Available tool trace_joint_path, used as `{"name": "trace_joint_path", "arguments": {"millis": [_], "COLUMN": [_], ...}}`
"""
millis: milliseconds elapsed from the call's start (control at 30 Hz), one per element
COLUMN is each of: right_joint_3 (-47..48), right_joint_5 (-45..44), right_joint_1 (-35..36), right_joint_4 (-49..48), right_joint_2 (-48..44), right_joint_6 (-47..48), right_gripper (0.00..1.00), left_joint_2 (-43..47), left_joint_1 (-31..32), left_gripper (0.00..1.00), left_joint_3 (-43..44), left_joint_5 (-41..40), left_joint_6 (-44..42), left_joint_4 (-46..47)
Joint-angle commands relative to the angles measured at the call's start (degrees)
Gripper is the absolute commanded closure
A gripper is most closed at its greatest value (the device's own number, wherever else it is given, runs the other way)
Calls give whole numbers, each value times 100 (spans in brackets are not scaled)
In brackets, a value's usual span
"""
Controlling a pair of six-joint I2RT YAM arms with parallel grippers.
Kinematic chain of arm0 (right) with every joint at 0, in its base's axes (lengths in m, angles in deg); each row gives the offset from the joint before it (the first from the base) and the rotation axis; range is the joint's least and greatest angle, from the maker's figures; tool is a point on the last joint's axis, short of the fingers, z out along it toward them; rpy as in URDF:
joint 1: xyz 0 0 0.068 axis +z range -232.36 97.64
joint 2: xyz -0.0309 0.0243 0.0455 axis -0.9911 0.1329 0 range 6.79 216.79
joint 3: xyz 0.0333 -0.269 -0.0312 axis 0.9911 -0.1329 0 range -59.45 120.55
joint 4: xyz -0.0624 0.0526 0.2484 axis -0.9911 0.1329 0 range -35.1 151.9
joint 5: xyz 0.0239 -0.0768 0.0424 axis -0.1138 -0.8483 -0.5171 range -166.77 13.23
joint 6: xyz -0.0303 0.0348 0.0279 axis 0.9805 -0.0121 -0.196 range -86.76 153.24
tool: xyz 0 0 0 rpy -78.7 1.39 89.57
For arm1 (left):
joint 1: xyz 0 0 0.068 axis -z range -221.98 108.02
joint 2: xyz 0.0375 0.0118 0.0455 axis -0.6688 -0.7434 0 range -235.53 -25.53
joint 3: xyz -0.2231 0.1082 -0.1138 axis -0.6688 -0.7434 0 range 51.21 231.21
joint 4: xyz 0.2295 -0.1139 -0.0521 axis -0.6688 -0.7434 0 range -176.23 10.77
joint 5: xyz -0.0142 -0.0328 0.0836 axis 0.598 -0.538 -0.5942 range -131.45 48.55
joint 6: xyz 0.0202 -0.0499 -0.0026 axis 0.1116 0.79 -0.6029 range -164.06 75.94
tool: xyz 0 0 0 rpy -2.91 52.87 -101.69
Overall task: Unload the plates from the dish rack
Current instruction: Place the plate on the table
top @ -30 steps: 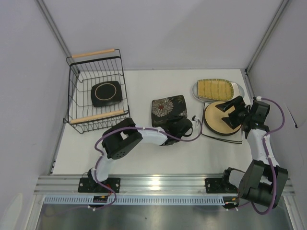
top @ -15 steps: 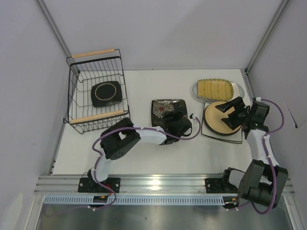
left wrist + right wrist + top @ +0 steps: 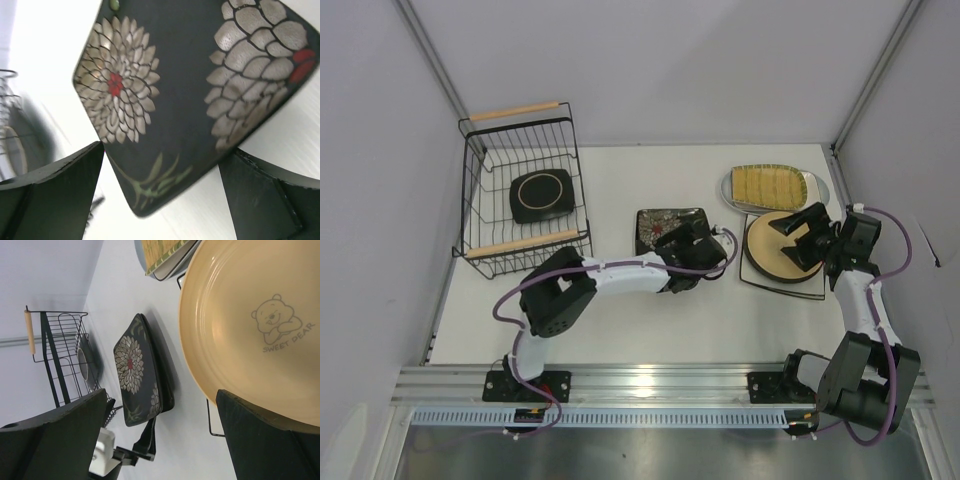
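The left tool (image 3: 167, 147) is spread wide. One finger is set on each side of the near corner of the dark floral plate (image 3: 660, 225), and nothing is gripped. That plate lies on the tabletop (image 3: 650, 320) near its middle, well apart from the dish rack (image 3: 472, 200). Whether its near edge is fully down cannot be told. The wide jaws are judged to fit a release rather than a grasp, with the open middle ground chosen because both arms can reach it.

The right tool (image 3: 161, 392) is likewise open and empty, and it hangs just over the tan plate (image 3: 240, 325). This plate is stacked on a square plate (image 3: 750, 277). Just behind it, a mustard ribbed plate (image 3: 770, 183) rests on a round plate (image 3: 730, 190). The stacking is judged to keep the unloaded pieces together on the right side, so that bare tabletop is left for more.

One dark plate (image 3: 542, 195) is seen flat on the floor of the rack, so the task is judged nearly done. The deep wire sides will call for a reach from above, and the left arm is the nearer one.
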Motion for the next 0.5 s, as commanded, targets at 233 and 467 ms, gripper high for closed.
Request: {"name": "trace_joint_path", "arguments": {"millis": [233,467], "right_joint_3": [-73,-90], "right_joint_5": [85,76], "right_joint_1": [-31,-31], "right_joint_4": [-172,-172], "right_joint_2": [-10,-46], "right_joint_6": [18,18], "right_gripper": [0,0], "left_joint_2": [768,1943], "left_joint_1": [152,135], "left_gripper": [0,0], "left_joint_3": [-77,98], "left_joint_5": [1287,1129], "left_joint_6": [1548,1865], "left_joint_4": [-1179,-1110]}}
